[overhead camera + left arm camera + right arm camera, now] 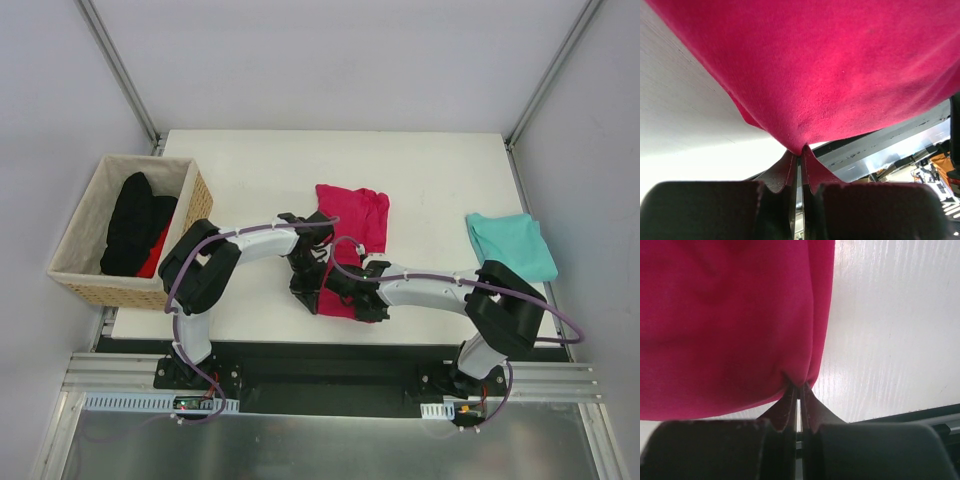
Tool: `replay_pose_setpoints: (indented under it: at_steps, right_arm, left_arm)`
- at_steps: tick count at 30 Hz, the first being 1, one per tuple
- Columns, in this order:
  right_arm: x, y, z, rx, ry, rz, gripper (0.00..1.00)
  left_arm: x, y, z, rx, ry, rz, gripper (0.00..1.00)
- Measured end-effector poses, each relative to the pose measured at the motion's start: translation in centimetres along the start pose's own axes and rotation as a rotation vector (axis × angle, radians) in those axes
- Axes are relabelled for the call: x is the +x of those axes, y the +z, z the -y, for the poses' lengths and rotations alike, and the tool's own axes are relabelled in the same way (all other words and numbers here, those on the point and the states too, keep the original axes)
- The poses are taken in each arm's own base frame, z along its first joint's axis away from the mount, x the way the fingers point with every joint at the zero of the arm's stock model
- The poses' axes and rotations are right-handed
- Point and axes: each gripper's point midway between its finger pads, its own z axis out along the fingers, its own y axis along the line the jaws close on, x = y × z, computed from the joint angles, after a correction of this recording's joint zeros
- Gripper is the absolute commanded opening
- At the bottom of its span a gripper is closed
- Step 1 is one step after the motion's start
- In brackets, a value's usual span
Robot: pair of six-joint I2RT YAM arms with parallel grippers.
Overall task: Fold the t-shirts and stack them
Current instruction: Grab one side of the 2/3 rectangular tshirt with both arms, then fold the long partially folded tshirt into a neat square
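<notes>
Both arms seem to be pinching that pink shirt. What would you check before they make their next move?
1. Left gripper shut on the pink shirt: ok.
2. Right gripper shut on the same shirt: ok.
3. Both pinches at matching corners: cannot tell; from above, the grippers hide parts of the shirt near its corners.
4. Number of cloth layers in each pinch: cannot tell.
5. Teal shirt lies apart from the pink one, off to the right: ok.
6. Basket stands apart from the pink shirt, off to the left: ok.
</notes>
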Motion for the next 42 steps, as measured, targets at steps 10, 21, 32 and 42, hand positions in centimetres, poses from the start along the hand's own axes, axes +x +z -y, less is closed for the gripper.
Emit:
replay_pose_setpoints:
  at_steps: [10,21,32,42]
  right_arm:
    - [-0.3,-0.1,0.8,0.036,-0.011,0.017,0.01]
    - [-4.0,-4.2,1.8,0.067,-0.013,0.143,0.01]
    - [-5.7,-7.2,2.9,0.066,-0.012,0.219,0.01]
    - [-5.5,-9.0,3.6,0.038,-0.003,0.258,0.01]
  left_arm:
    - [-1.3,-1.8,1.4,-0.004,0.018,0.039,0.00]
    - [-2.5,-4.2,2.4,-0.028,0.047,0.098,0.00]
    - [-1.7,-8.1,3.4,-0.020,0.078,0.196,0.00]
    - [-0.7,-10.1,4.2,0.010,0.067,0.242,0.00]
